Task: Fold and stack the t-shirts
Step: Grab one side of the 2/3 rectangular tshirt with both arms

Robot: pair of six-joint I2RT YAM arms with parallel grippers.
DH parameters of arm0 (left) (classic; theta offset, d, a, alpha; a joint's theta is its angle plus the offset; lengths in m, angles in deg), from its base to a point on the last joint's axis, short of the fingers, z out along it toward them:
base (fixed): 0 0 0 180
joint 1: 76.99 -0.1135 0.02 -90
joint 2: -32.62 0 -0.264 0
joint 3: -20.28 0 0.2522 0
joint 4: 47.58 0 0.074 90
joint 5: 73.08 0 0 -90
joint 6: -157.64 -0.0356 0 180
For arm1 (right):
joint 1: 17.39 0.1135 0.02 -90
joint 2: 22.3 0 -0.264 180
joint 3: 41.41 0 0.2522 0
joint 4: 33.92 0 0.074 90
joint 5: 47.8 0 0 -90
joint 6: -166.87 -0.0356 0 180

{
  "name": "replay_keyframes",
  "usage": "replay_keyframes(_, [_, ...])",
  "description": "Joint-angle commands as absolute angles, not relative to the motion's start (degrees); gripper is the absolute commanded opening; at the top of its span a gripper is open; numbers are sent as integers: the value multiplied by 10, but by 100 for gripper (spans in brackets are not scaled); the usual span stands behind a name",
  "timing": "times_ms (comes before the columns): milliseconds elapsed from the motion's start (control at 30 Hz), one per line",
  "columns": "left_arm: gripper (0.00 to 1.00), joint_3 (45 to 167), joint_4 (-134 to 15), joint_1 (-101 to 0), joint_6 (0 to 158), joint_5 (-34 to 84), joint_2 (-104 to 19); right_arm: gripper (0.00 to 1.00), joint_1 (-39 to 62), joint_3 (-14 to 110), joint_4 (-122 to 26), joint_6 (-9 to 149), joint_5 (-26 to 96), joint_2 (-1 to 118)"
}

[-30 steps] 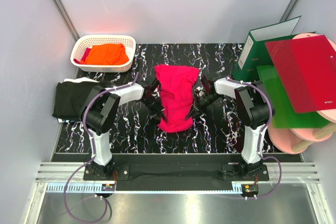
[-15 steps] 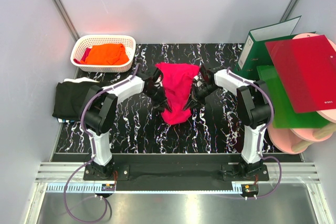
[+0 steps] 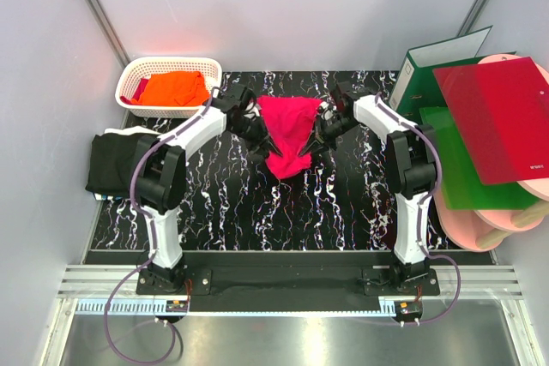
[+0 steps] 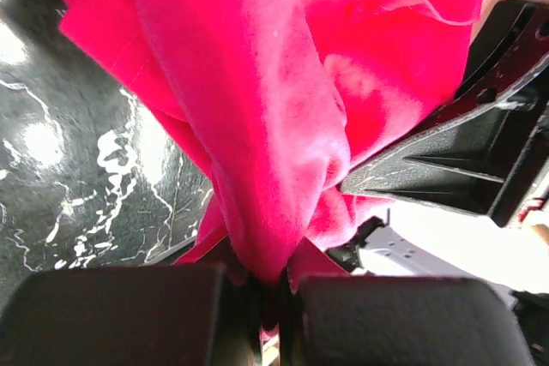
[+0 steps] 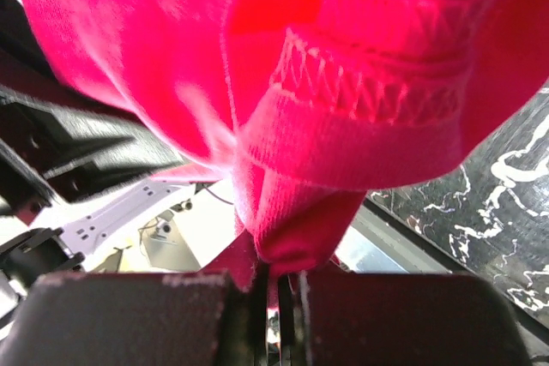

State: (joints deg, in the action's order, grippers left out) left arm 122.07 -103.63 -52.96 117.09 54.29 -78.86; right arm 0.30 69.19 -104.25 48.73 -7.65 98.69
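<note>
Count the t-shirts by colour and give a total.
Pink t-shirt: 1
Orange t-shirt: 1, in the basket
Black t-shirt: 1
White t-shirt: 1, under the black one
Total: at least 4
A dark pink scrap beside the orange one is too hidden to identify, so it is not counted.

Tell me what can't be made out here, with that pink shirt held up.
- Top view: the pink t-shirt hangs bunched; its underside is hidden.
- Wrist views: its cloth fills the frame, hiding most of the table.
- Top view: the orange t-shirt covers the basket's contents beneath it.
- Top view: the left arm hides the black t-shirt's right edge.
</note>
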Motion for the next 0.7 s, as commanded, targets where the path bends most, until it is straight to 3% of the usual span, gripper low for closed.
replay_keyframes(0, [0,1266,-1029,-556,1186,596,-808,1,-18,744,-1058,493,-101,1021])
replay_keyframes(467, [0,1462,-1004,-615,1256,695,-964,4,-40,1027,-1059,423,-154,1195])
replay_keyframes(667, [0,1459,-966,-622,1292,719,-972,5,-41,1089,-1108,418,-162,1249])
